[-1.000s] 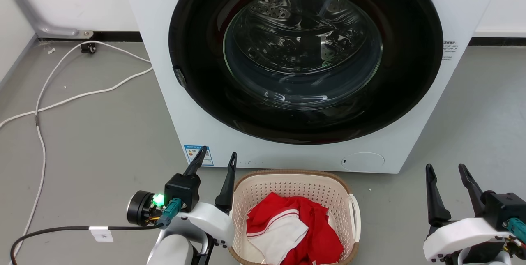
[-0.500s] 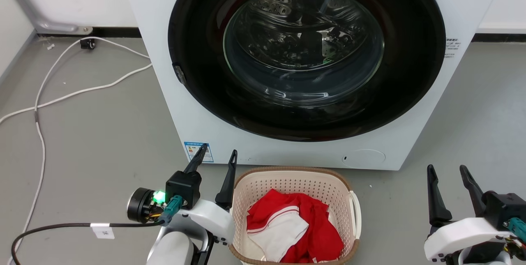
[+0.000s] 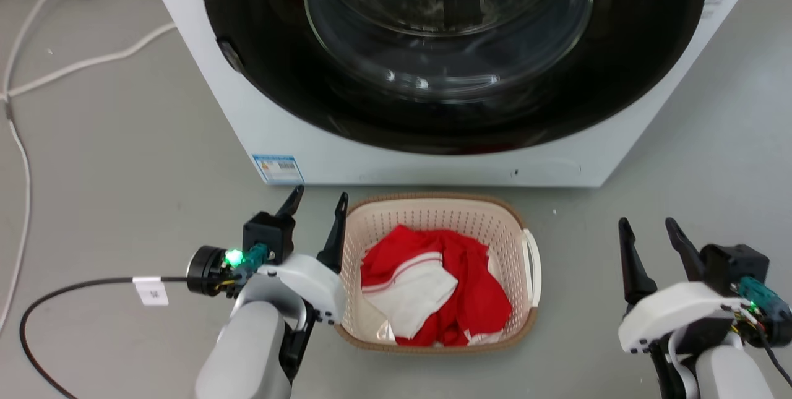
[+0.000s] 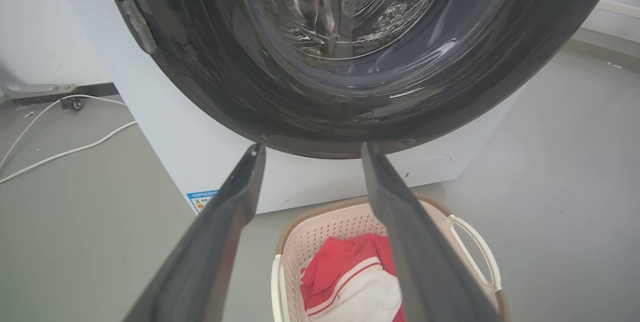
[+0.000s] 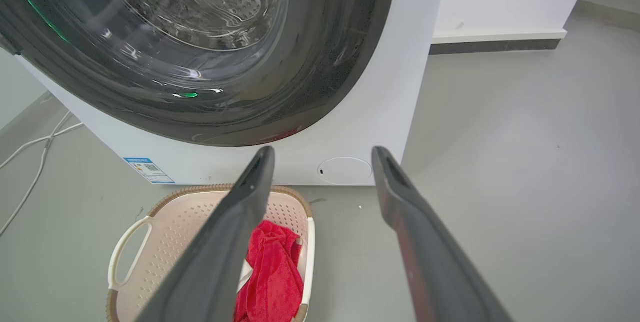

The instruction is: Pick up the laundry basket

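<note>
Presently listed: one laundry basket [image 3: 433,216], upright on the grey floor [image 3: 124,170], mouth upward, close before the washing machine [image 3: 346,151].
Contents: a crumpled red cloth [image 3: 476,287] with a white cloth [image 3: 414,300] lying on it.
Orientation: the long axis appears to run side to side, parallel with the machine's front, with a white loop handle [image 3: 531,263] at the robot's right end.
Left gripper [image 3: 320,193]: fingers spread, holding nothing, just beside the basket's left end; contact cannot be told.
Right gripper [image 3: 646,222]: fingers spread, empty, well apart from the basket's right end.
</note>
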